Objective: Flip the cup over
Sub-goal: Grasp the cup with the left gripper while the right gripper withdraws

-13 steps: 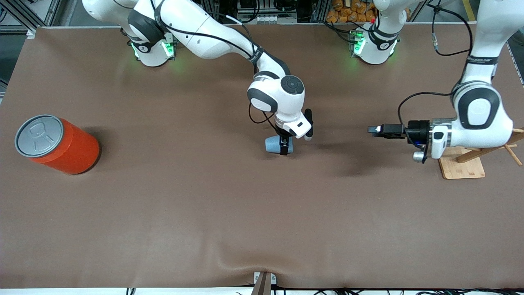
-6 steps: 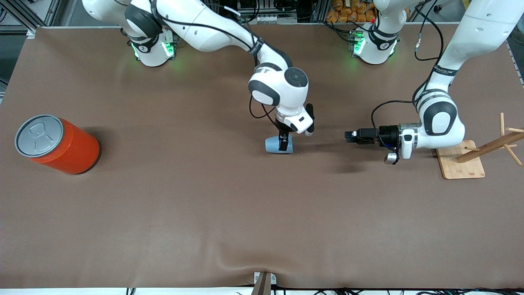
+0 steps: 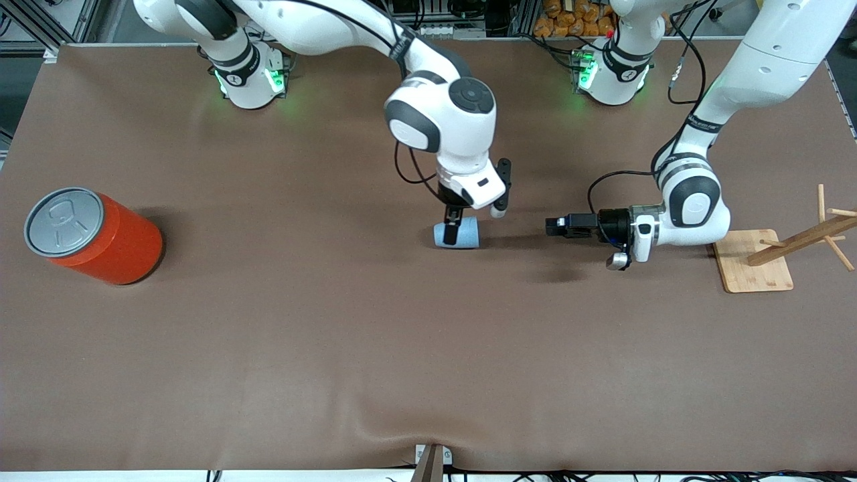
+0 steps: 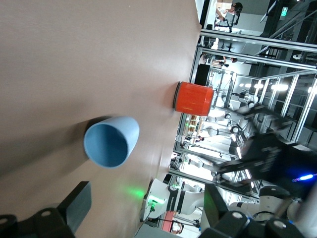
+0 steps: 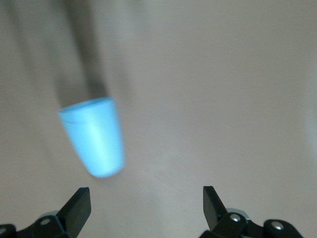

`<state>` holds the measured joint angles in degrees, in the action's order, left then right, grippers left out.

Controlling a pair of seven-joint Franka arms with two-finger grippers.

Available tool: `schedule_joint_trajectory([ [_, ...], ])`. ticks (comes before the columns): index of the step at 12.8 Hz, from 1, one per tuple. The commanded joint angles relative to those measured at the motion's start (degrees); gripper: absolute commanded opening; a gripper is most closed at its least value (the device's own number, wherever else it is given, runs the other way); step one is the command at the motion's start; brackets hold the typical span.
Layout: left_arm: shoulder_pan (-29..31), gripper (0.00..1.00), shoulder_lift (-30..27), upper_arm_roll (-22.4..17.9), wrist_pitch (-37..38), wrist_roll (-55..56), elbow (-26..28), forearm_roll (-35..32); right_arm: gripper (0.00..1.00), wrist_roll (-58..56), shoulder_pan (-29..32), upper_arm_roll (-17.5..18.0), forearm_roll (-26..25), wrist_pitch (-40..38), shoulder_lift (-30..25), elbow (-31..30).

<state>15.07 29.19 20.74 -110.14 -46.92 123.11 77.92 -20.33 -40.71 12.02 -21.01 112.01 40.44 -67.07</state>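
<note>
Brown matte cloth covers the whole tabletop (image 3: 335,335), and right at its middle lies the small light-blue matte tapered cup (image 3: 458,234), down on its side, smooth and handleless, its wide rim turned toward the left arm's end. It has not been flipped yet; this looks like the approach-to-grasp step. The right gripper (image 3: 454,231) hangs directly over the cup, fingers (image 5: 77,208) spread wide and holding nothing. From the cup's three o'clock in the front view, the left gripper (image 3: 556,226) points sideways at the open mouth, well above the tabletop, fingers spread too, empty. Next move, I'd say: one gripper must close on the tapered wall and rotate it upright; the slick taper could slip. Out at nine o'clock stands a large orange cylindrical can with grey pull-tab lid (image 3: 94,234); at three o'clock, a pale wooden board with slanted pegs (image 3: 753,268).
</note>
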Motion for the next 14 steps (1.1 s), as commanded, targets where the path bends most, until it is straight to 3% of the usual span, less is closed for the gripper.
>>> schedule_joint_trajectory([
  [1, -4.95, 1.00, 0.69, 0.17, -6.47, -0.28, -0.06, 5.74, 1.00, -0.15, 9.74, 0.98, 4.30, -2.58, -7.19, -0.61],
  [6, -14.00, 0.92, 2.53, 0.09, -14.66, -0.54, -2.09, 16.81, 1.00, -0.06, 23.72, 1.94, 5.90, -8.27, -16.96, -0.69],
  [8, -14.63, 0.90, 2.45, 0.09, -14.75, -0.63, -1.39, 17.35, 1.00, -0.06, 31.27, 5.18, 6.07, -12.32, -18.98, -0.61],
  [10, -15.07, 0.89, 2.54, 0.09, -14.75, -0.63, -0.07, 17.44, 1.00, 0.20, 38.14, 7.49, 10.18, -14.27, -20.74, -0.61],
  [14, -14.89, 0.87, 3.15, 0.17, -14.75, -3.09, 2.48, 17.53, 1.00, 21.05, 39.40, 0.12, 18.70, -19.98, -23.82, -1.31],
])
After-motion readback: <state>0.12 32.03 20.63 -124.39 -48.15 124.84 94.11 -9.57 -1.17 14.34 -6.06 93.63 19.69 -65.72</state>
